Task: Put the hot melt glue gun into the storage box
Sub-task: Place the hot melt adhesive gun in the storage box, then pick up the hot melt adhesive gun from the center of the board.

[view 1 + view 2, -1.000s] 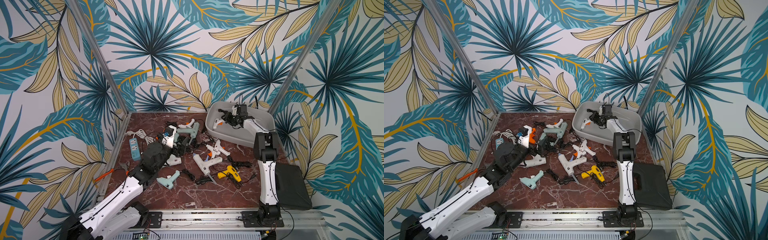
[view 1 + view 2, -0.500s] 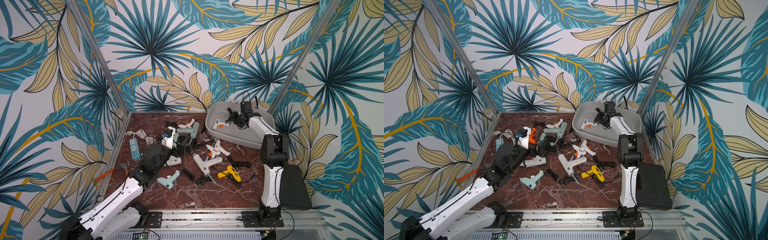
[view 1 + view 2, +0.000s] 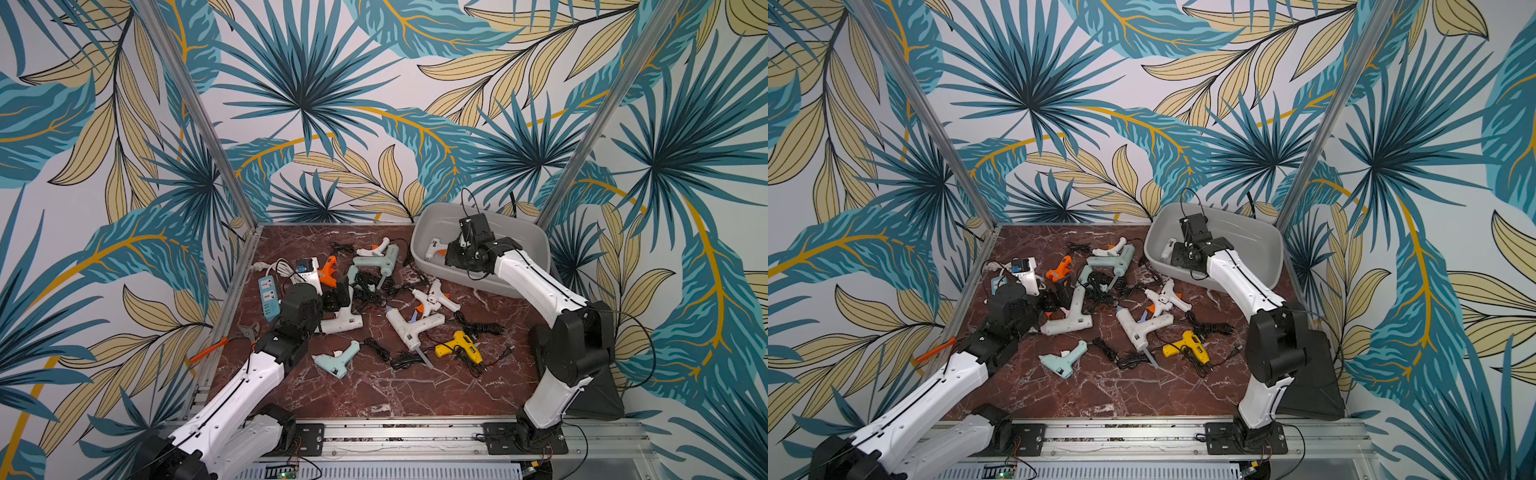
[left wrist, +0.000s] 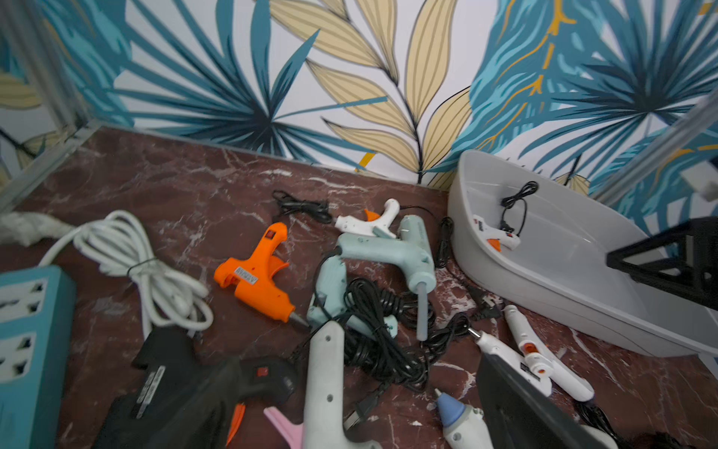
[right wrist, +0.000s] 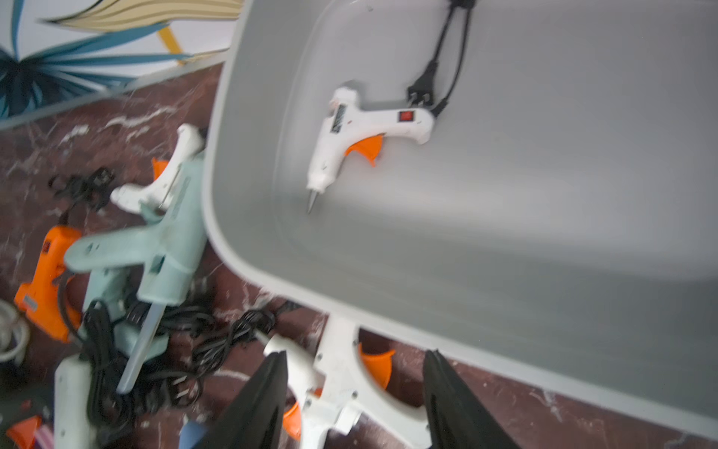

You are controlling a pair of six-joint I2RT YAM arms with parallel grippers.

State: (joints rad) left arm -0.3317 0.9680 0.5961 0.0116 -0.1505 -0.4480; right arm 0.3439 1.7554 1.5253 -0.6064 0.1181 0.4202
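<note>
The storage box [image 3: 528, 235] [image 3: 1258, 245] is a light grey tub at the back right of the table. A white hot melt glue gun [image 3: 434, 248] [image 5: 349, 124] with an orange trigger lies loose on its floor, its black cord beside it. My right gripper [image 3: 465, 253] [image 5: 355, 388] hangs open over the box's near rim, holding nothing; two white guns lie on the table beneath it. My left gripper [image 3: 336, 297] [image 4: 330, 420] stands wide open over a pale grey glue gun [image 4: 324, 381] at the left of the pile.
Several more glue guns and tangled black cords [image 3: 374, 286] cover the middle: orange [image 3: 328, 266], mint [image 3: 380, 259], yellow [image 3: 457, 345]. A blue power strip [image 3: 268, 295] and orange-handled pliers [image 3: 208, 353] lie at the left edge. A black case [image 3: 598, 390] stands at the right.
My right arm has drawn back from inside the box toward its near rim, its elbow dropping toward the front. The white gun stays in the box. The left arm has moved left and lower.
</note>
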